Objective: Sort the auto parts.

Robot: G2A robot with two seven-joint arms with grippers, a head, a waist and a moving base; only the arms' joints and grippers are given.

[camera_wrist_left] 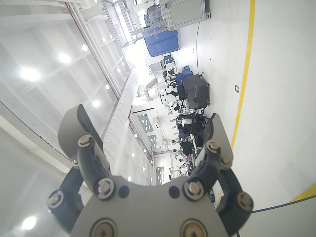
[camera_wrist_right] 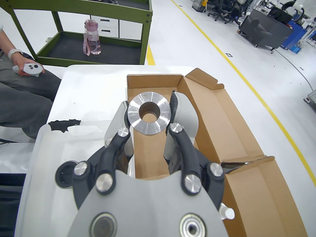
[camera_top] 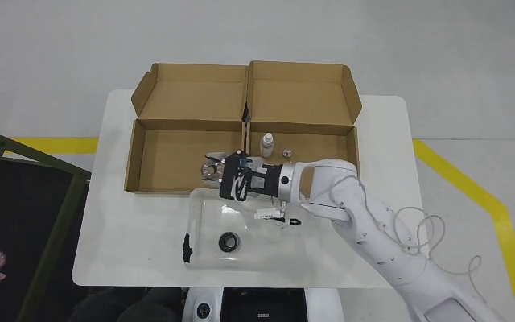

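Observation:
My right gripper (camera_wrist_right: pixel 148 110) is shut on a silver metal ring (camera_wrist_right: pixel 148 112) with a round hole, held above the left cardboard box (camera_wrist_right: pixel 148 146). In the top view this gripper (camera_top: pixel 212 169) and its ring (camera_top: pixel 208 169) hang over the left box (camera_top: pixel 153 161) near the box's front right part. A black ring (camera_top: pixel 229 241) lies in the clear plastic tray (camera_top: pixel 201 211) at the table's front. A white bottle (camera_top: pixel 267 145) and a small silver part (camera_top: pixel 286 152) stand in the right box (camera_top: pixel 322 141). My left gripper (camera_wrist_left: pixel 148 127) is open, pointing up into the room, with nothing between its fingers.
Both boxes have their lids folded back toward the table's far side. A black scrap (camera_top: pixel 187 248) sits at the tray's left edge. A green cart (camera_wrist_right: pixel 74 8) with a pink bottle stands beyond the table. A person's hand (camera_wrist_right: pixel 27 69) holds a controller beside the table.

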